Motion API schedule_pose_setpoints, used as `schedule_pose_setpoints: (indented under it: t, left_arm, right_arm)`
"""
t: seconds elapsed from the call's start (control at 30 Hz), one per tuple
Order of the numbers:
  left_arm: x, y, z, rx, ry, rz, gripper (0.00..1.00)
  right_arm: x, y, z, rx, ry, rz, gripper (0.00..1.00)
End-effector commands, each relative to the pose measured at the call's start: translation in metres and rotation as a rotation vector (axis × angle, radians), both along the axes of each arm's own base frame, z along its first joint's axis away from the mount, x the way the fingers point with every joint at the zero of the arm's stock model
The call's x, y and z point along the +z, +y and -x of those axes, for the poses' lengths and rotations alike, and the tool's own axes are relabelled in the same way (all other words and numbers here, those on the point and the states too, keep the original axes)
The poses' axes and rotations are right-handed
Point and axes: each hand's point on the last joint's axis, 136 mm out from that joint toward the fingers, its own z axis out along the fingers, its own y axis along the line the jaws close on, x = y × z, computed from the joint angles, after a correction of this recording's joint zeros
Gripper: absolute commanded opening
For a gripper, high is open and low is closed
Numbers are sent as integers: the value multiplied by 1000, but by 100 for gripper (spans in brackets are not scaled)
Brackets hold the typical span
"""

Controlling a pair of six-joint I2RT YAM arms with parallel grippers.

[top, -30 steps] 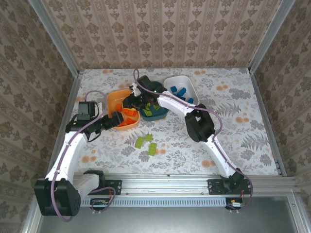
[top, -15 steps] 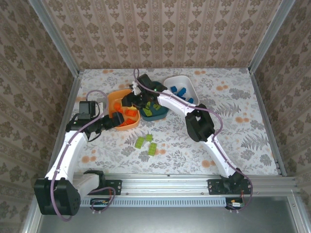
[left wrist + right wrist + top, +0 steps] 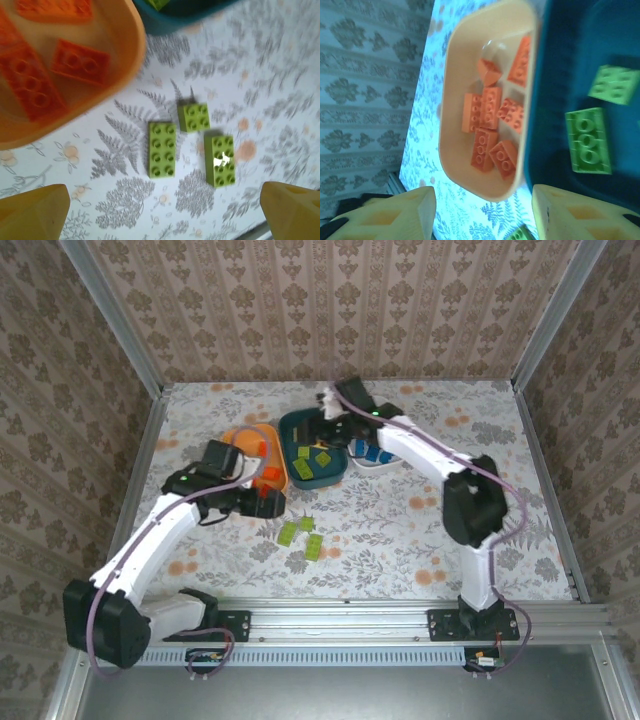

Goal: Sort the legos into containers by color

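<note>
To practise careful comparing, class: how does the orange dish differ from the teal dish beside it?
Colour: the orange dish is pale orange, the teal dish dark teal.
Contents: the orange dish holds orange bricks, the teal dish lime green bricks.
Count: the orange dish shows more bricks than the teal dish.
Both are shallow with rounded corners and sit side by side.

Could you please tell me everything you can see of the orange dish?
The orange dish is a shallow, rounded-rectangular tray of smooth, slightly glossy plastic with a raised rim. It sits flat on the flower-patterned table, left of centre, its long side close against the dark teal dish; whether they touch is unclear. It holds several orange bricks lying loose, most studs up. From above, the left arm covers its near part.
</note>
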Motion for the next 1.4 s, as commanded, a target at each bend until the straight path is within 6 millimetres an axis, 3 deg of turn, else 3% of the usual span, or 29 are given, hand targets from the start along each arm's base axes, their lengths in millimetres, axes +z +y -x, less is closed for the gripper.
schedule_pose_setpoints:
  t: [0.0, 0.13, 0.3, 0.6, 1.37]
  left_arm:
    - [-27, -5, 18, -132, 62, -154, 100]
    - [-47, -22, 23, -208, 101, -240, 99]
    - [-63, -32, 17, -211, 134, -303, 95]
    - [-81, -37, 14, -190, 191, -331, 86]
    - [-130, -28, 33, -196, 313, -414, 67]
  right_arm:
    - [-3, -40, 8, -67, -44, 66, 54]
    - [-15, -72, 34, -88, -27, 138, 54]
    - [-26, -89, 52, -110, -4, 168, 54]
    - [-29, -89, 52, -111, 3, 167, 53]
    - [-33, -95, 53, -118, 13, 165, 52]
